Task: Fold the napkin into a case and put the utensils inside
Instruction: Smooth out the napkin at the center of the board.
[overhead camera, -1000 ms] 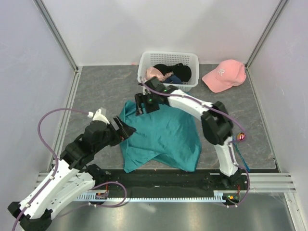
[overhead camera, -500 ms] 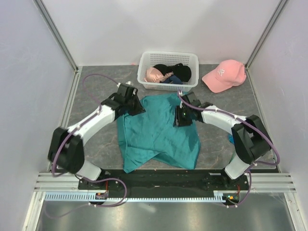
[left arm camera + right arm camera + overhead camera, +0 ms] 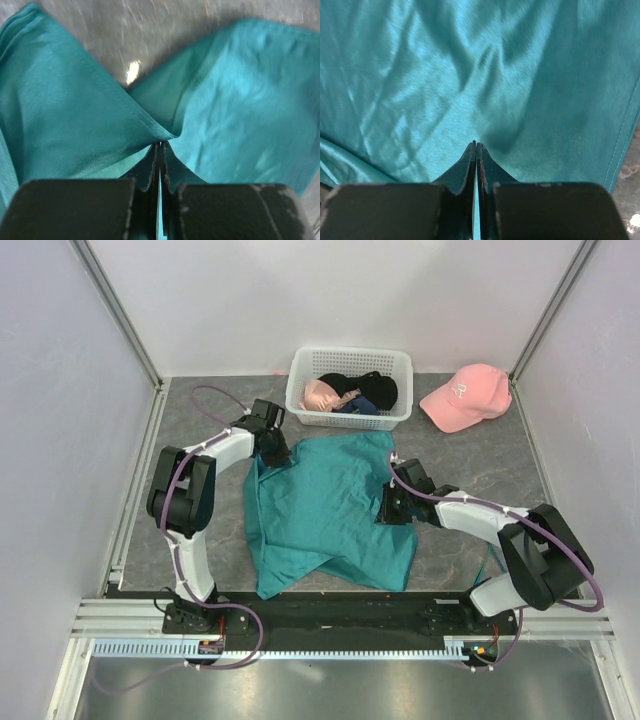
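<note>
Finds both arms shifted against the earlier top view: left arm folded in tighter, right arm drawn back from the far edge toward the right side, both sets of jaws gone from open to closed.

Left jaws: clamped on the far-left corner of the napkin, the cloth rising to a pinched peak at the tips. From there, spreads rightward and toward the near edge of the tabletop, roughly square, no clear long axis, near-left part rumpled and doubled over.

Right jaws: closed too, tips pressed into the cloth just inside its right hem, creases running in toward them, so probably nipping a fold. Lies between the two grips, each arm nearest its own side; likely calls for a lift and a carry across.

Shows the pinches only in the wrist views. Gives the whole outline only from above, where the jaws' state stays hidden. Utensils: not made out.
</note>
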Controlling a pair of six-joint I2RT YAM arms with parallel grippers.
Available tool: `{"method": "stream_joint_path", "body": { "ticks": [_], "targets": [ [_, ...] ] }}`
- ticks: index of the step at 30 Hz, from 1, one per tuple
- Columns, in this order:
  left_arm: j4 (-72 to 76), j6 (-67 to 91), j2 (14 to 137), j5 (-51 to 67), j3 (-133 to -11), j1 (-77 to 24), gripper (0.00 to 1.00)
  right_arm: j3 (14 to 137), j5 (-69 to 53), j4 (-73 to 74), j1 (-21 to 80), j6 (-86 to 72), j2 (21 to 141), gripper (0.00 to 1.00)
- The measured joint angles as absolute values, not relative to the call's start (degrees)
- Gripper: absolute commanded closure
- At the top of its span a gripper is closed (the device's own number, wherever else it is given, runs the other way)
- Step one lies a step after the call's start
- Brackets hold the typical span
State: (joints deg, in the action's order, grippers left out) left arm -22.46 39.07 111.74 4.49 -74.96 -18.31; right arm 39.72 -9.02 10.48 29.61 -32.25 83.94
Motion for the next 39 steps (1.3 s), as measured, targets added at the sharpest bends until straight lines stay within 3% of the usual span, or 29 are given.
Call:
{"method": "stream_joint_path", "body": {
  "ticks": [11, 15, 22, 25, 32, 39],
  "targets": [
    [-30.72, 35.99, 122.85, 1.13, -91.98, -7.09, 0.98, 36.10, -7.18, 8.56, 28.93, -34.52, 80.42, 0.95],
    [-32.84, 33.71, 121.21, -0.95, -94.32, -3.11, 0.88, 36.07, -7.27, 8.14, 28.91, -34.52, 80.40, 0.94],
    [-29.36, 33.36, 104.16, 4.93, -78.87, -4.64, 0.89, 41.01, -9.26, 7.66, 28.86, -32.10, 84.62, 0.72],
    [-26.44, 34.28, 99.83, 8.36, -69.87, -5.78, 0.89, 47.05, -10.26, 7.11, 28.86, -30.92, 90.13, 0.68],
    [-24.53, 35.35, 104.12, 10.63, -62.39, -12.47, 0.90, 55.16, -9.98, 4.84, 28.84, -29.80, 100.73, 0.67],
    [-22.37, 35.55, 109.01, 12.10, -67.72, -14.66, 0.89, 46.76, -5.85, 0.19, 28.29, -33.21, 95.83, 0.68]
  ]
}}
